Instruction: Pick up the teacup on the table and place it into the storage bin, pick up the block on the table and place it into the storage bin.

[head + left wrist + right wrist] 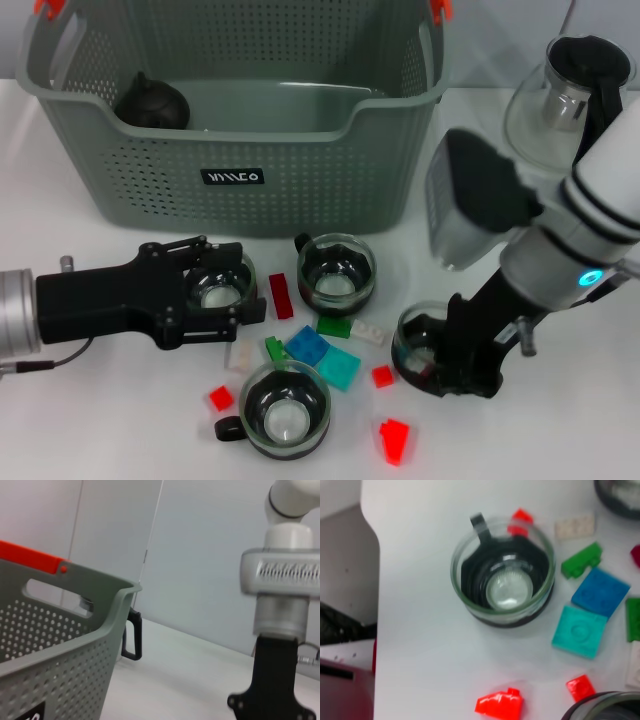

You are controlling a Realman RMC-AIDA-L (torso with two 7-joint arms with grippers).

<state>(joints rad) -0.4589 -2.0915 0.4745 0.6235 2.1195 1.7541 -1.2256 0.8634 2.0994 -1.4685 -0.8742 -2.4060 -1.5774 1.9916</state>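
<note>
- While your left gripper [232, 291] is held up above the table, its black fingers are spread at a glass teacup [222, 287] just in front of the storage bin [240, 140]; whether they press the glass you cannot tell.
- Your right gripper [440, 355] comes down over a second teacup [418, 340] at the right, and its grip cannot be made out either.
- Two more teacups [336, 270] [284, 408] stand free among the loose blocks: a dark red block [281, 296], a blue block [307, 345], a teal block [340, 366].
- Inside the bin you can see a dark round object [151, 102].
- A glass teapot [570, 95] stands to the right of the bin.
</note>
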